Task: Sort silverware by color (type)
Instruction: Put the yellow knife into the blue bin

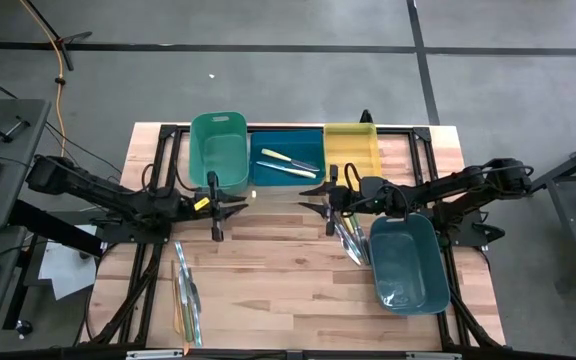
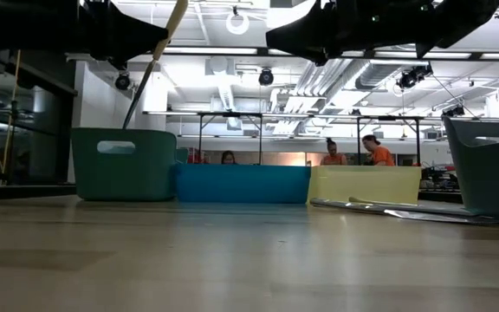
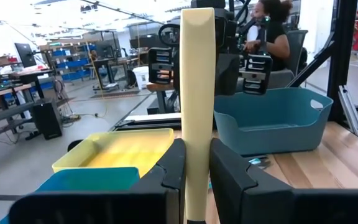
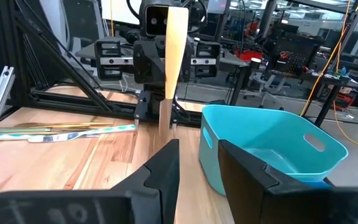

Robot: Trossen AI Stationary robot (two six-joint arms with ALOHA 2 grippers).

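Jaws of the left gripper [image 3: 194,177] clamp the pale yellow-handled utensil [image 3: 197,93] upright.

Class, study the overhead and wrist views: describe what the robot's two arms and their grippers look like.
Both arms are dark, jointed and slim, with dark cables along them. The left gripper carries a small yellow marking beside it. The right gripper matches it: two flat, dark, angular fingers.
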